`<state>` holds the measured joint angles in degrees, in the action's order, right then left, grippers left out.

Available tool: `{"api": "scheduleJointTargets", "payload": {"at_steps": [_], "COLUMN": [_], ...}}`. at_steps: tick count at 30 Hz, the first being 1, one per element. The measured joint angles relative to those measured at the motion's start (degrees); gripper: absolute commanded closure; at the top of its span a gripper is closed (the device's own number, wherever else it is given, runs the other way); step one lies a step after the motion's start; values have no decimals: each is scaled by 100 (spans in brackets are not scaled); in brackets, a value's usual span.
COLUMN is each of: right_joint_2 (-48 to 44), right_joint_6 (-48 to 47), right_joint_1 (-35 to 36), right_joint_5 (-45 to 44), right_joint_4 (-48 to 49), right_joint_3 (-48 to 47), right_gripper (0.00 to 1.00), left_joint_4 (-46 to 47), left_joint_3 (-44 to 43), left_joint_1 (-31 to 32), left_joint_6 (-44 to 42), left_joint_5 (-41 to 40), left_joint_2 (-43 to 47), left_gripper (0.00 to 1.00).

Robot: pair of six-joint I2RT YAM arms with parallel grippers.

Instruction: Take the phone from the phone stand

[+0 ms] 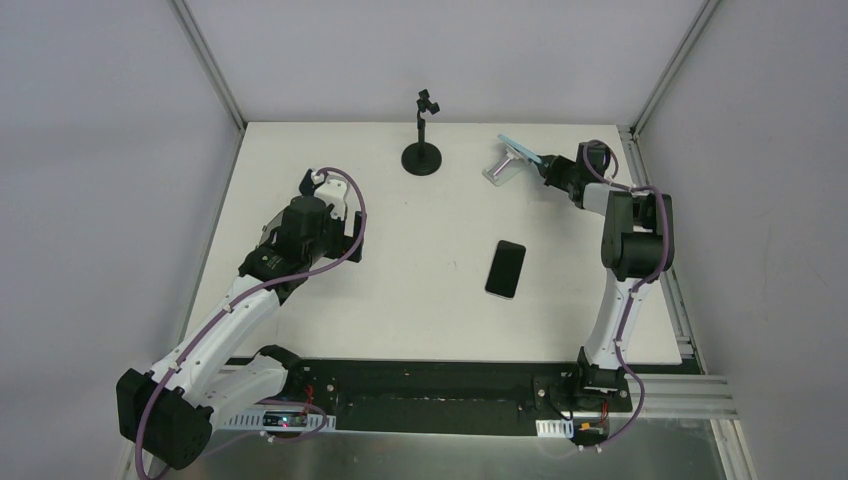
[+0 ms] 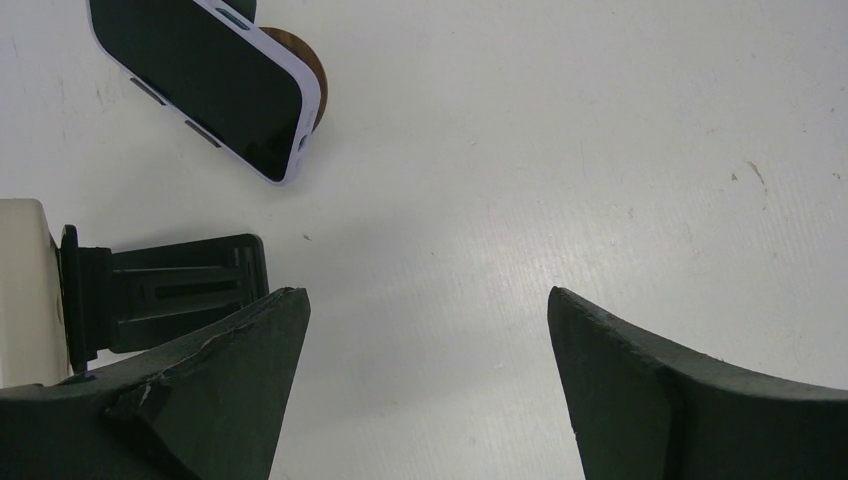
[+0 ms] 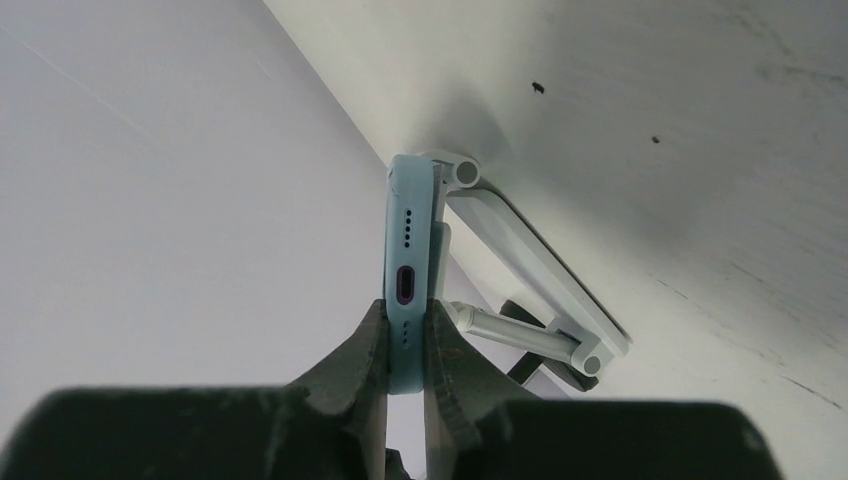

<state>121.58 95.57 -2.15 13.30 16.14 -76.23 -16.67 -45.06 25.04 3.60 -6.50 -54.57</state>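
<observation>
Holding the blue phone (image 3: pixel 408 240) by its bottom edge, the right gripper (image 3: pixel 405 335) has its jaws shut tight on it. One finger is on the front and one is on the back. The little charging hole sits just above the fingertips. The phone's long side runs straight out from the jaws, away from the wrist.

The silver phone stand (image 3: pixel 545 300) is just beside the phone's back, on the table side. Its round hinge is right next to the phone's far part. I cannot tell if the two are touching there.

From above, the phone (image 1: pixel 518 150) is at the far right of the table (image 1: pixel 420 310), near the back wall, tilted up over the stand (image 1: pixel 498 170). The right gripper (image 1: pixel 545 168) is right there with it. The left gripper (image 1: pixel 315 183) is well apart, on the other side of the table.

The left gripper (image 2: pixel 425 300) has its jaws wide open and holds nothing. It hangs over bare table. A white-edged phone (image 2: pixel 200 75) and a black holder (image 2: pixel 170 290) lie near it. A black phone (image 1: pixel 505 268) lies flat in the middle of the table, and a black round-foot stand (image 1: pixel 422 155) is at the back.

I think the next move is to pull the blue phone away from the stand, toward the side where the stand is not, so the stand does not get dragged along
</observation>
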Motion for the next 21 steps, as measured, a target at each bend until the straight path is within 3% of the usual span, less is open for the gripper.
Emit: {"api": "scheduleJointTargets", "payload": {"at_steps": [12, 21], "right_joint_2": [-42, -581], "right_joint_6": [-92, -638], "right_joint_1": [15, 33], "right_joint_5": [-136, -199], "right_joint_4": [20, 109], "right_joint_3": [-337, -422], "right_gripper": [100, 100], "left_joint_4": [0, 0], "left_joint_3": [0, -2], "left_joint_1": [0, 0], "left_joint_6": [0, 24], "left_joint_5": [0, 2], "left_joint_2": [33, 105], "left_gripper": [7, 7]}}
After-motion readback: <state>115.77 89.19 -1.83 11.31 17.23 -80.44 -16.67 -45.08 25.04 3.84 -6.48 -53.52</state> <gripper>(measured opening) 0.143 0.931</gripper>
